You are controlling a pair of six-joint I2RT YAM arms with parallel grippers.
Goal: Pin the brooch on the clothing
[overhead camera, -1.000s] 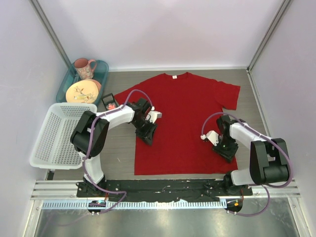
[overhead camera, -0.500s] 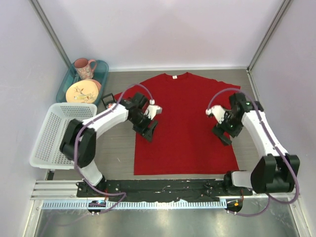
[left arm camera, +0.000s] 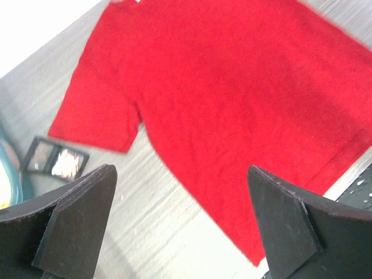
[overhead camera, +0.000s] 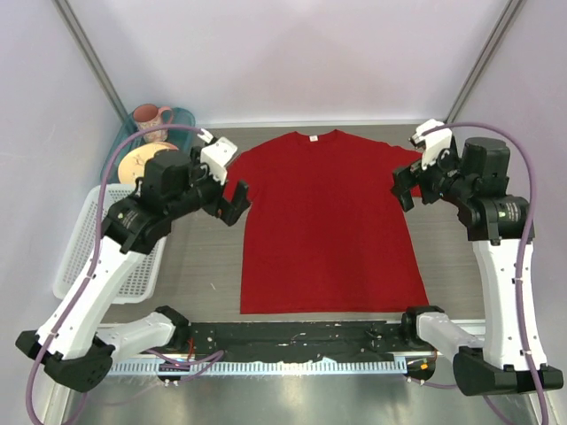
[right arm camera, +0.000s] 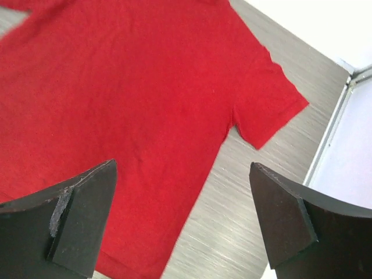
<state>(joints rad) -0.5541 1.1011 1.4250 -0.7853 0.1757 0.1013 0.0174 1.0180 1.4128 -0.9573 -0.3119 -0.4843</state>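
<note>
The clothing (overhead camera: pixel 328 221), a red T-shirt with a white neck label (overhead camera: pixel 312 138), lies spread flat on the table. My left gripper (overhead camera: pixel 236 202) hangs open above the shirt's left sleeve, holding nothing. In the left wrist view the left gripper (left arm camera: pixel 180 170) shows shirt (left arm camera: pixel 232 87) and bare table between its fingers. My right gripper (overhead camera: pixel 405 190) hangs open above the right sleeve, also empty. The right wrist view has the right gripper (right arm camera: pixel 182 164) over the shirt's (right arm camera: pixel 116 87) side edge. The brooch may be the pale blurred speck (left arm camera: pixel 67 165) in the black box.
A small open black box (left arm camera: pixel 55 160) sits by the left sleeve; the left arm hides it from above. At the back left stand a teal tray (overhead camera: pixel 183 118), a pink mug (overhead camera: pixel 151 115) and a plate (overhead camera: pixel 142 164). A white basket (overhead camera: pixel 80 239) stands at the left.
Both arms have risen off the shirt and swung outward and back, the left toward the left sleeve, the right toward the right sleeve. Both grippers have opened wide.
</note>
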